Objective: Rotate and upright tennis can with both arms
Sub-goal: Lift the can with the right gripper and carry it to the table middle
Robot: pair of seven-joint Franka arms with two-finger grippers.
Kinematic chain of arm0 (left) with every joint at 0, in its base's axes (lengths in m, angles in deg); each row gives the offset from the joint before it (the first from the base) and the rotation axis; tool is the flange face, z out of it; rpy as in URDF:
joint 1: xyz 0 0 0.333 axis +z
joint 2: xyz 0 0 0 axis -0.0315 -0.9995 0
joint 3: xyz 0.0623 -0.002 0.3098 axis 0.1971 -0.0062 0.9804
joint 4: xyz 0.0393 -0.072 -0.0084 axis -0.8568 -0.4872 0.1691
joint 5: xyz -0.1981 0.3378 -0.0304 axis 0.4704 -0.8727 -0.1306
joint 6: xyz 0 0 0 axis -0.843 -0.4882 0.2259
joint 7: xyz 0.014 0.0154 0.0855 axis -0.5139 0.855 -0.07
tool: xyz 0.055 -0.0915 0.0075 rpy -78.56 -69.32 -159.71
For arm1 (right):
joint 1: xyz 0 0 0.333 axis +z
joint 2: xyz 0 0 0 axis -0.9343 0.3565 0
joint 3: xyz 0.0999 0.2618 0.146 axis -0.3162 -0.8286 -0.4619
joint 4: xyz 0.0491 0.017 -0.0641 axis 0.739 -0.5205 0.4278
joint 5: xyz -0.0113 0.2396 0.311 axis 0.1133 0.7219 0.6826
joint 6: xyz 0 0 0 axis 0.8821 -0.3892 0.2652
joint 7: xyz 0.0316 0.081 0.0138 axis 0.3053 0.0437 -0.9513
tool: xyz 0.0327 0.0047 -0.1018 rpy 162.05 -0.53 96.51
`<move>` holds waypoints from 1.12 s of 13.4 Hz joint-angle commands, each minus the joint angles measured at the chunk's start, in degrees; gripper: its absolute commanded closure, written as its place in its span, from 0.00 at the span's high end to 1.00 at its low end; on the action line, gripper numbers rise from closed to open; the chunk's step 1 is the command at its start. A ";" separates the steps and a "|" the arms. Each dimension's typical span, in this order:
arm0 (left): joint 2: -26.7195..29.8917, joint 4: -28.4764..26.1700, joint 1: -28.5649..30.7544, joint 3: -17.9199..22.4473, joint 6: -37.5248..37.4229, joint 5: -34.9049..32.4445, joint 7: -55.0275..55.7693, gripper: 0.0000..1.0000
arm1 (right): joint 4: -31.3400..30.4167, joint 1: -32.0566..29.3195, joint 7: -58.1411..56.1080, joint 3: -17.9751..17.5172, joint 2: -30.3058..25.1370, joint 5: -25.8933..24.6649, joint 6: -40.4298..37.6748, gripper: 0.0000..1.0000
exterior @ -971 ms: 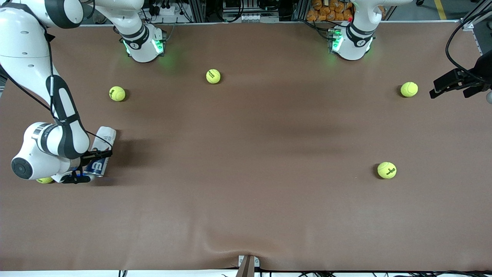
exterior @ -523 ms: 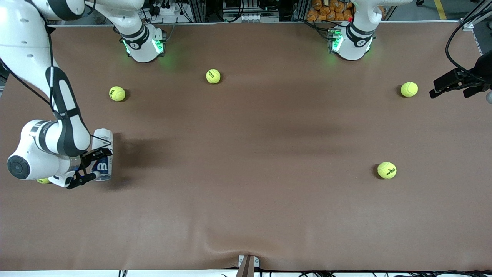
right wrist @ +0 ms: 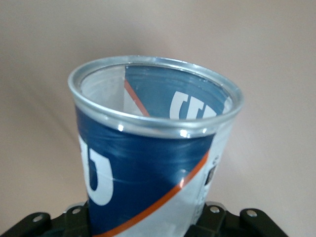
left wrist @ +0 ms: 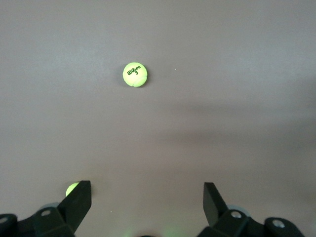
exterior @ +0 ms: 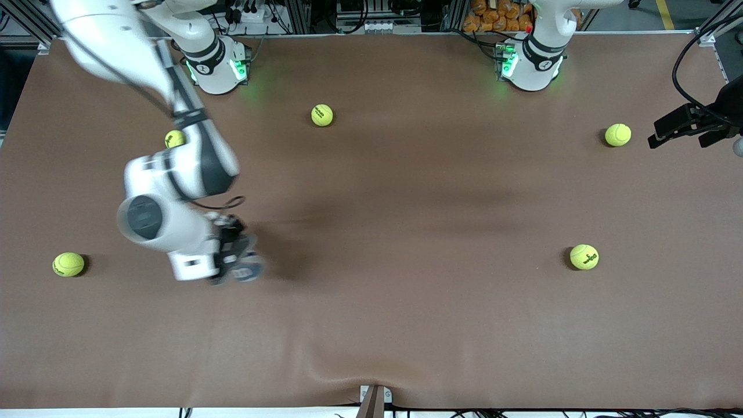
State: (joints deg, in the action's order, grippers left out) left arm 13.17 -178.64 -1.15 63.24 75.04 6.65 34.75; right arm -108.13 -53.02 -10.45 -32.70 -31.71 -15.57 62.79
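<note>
My right gripper (exterior: 234, 257) is shut on the tennis can (exterior: 247, 269) and holds it in the air over the table's middle part toward the right arm's end. In the right wrist view the can (right wrist: 148, 163) fills the frame: navy and white label with a white logo, an orange stripe, and an open silver rim (right wrist: 155, 126) pointing away from the gripper. The fingers grip its lower body and are mostly hidden by it. My left gripper (exterior: 688, 126) is open and empty, waiting at the left arm's end of the table; its fingertips (left wrist: 79, 197) stand wide apart.
Several yellow-green tennis balls lie on the brown table: one (exterior: 68, 264) at the right arm's end, one (exterior: 174, 138) partly covered by the right arm, one (exterior: 321, 115) near the bases, and two (exterior: 617, 134) (exterior: 584, 256) toward the left arm's end.
The right arm has lifted the can off the table and swung it toward the middle. The ball it covered now shows. The left arm has not moved.
</note>
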 commanded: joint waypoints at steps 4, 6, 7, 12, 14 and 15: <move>-0.22 0.54 0.14 0.05 -0.64 0.91 -0.57 1.00 | 6.67 13.41 -3.73 0.70 6.47 -9.87 3.21 0.71; -0.22 0.54 0.06 0.14 -0.64 0.91 -0.57 1.00 | 7.65 17.89 -5.68 0.70 8.67 -10.05 4.35 0.71; -0.22 0.54 0.14 0.05 -0.64 0.91 -0.57 1.00 | 7.65 20.09 -6.20 0.87 9.64 -10.31 4.53 0.71; -0.30 0.45 0.14 0.05 -0.64 1.00 -0.57 1.00 | 7.65 25.19 -2.01 0.87 14.74 -10.22 10.76 0.71; -0.30 0.36 0.14 0.05 -0.64 1.00 -0.57 1.00 | 8.26 26.44 -1.02 1.22 16.41 -10.32 11.12 0.72; -0.30 0.36 0.14 0.05 -0.64 1.00 -0.57 1.00 | 8.87 26.62 -1.02 1.22 16.94 -10.40 11.13 0.86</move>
State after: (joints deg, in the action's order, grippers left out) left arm 13.09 -178.72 -1.17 63.23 75.03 6.65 34.75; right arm -102.07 -27.17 -12.70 -32.09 -16.94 -24.76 73.81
